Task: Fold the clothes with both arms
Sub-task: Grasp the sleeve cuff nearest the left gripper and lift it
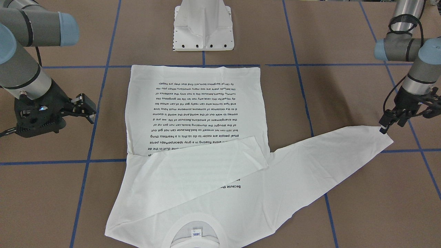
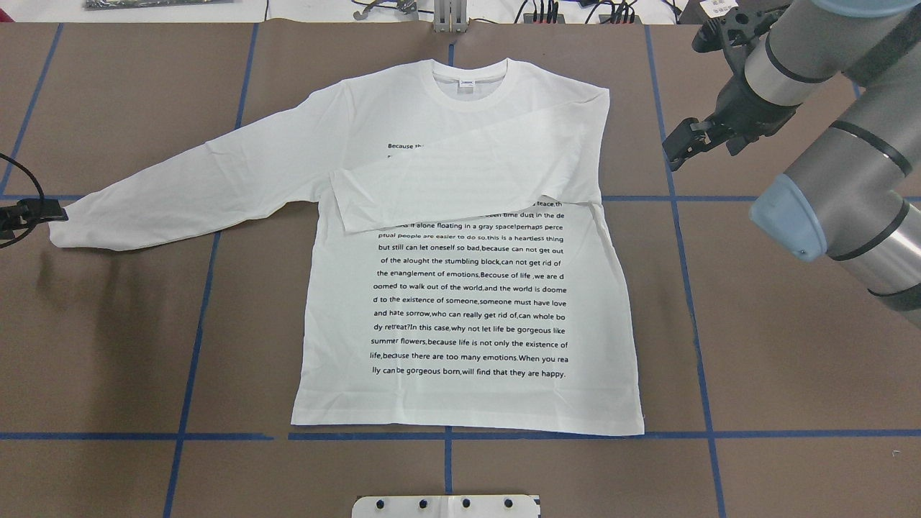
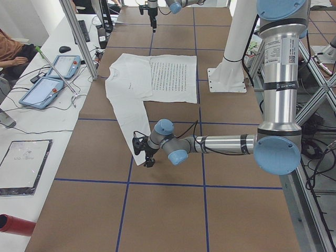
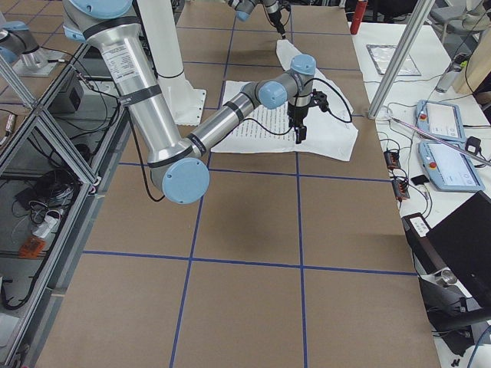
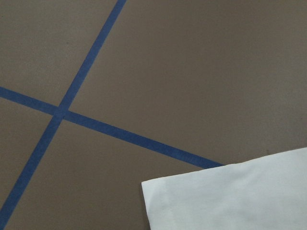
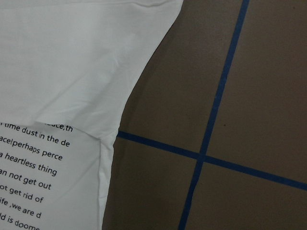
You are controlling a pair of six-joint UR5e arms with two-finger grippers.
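Left gripper point(image 1: 383, 129) is hanging right at the cuff point(image 5: 230, 201) of the stretched-out left sleeve point(image 2: 180, 191), its tip touching the corner of the fabric. The fingers are still open and not pinching it yet, and its wrist camera is just showing the cuff lying flat. Right gripper point(image 1: 91, 115) is hovering off the shirt's right side, about level with the shoulder, fingers looking spread, holding nothing and staying clear of the cloth. The white T-shirt point(image 2: 468, 403) is lying flat, print side up, in the middle of the brown table point(image 2: 777, 374). Its collar point(image 2: 471, 103) and little neck label point(image 2: 468, 83) are sitting at the far end from the robot, and the hem is running along a blue tape line point(image 2: 791, 434) at the near end. The right sleeve point(image 2: 468, 180) is lying folded across the chest, covering the top lines of the black printed text point(image 2: 471, 302), with its end landing toward the left side of the body. The left sleeve is going out flat and slanting to the left. The left arm point(image 3: 226, 144) is reaching low over the table to that cuff, and the right arm point(image 1: 20, 69) is coming in from the right. The white pedestal base point(image 1: 203, 31) is sitting just near of the hem, and a blue-edged pendant point(image 3: 44, 90) is lying on the white bench past the far edge.
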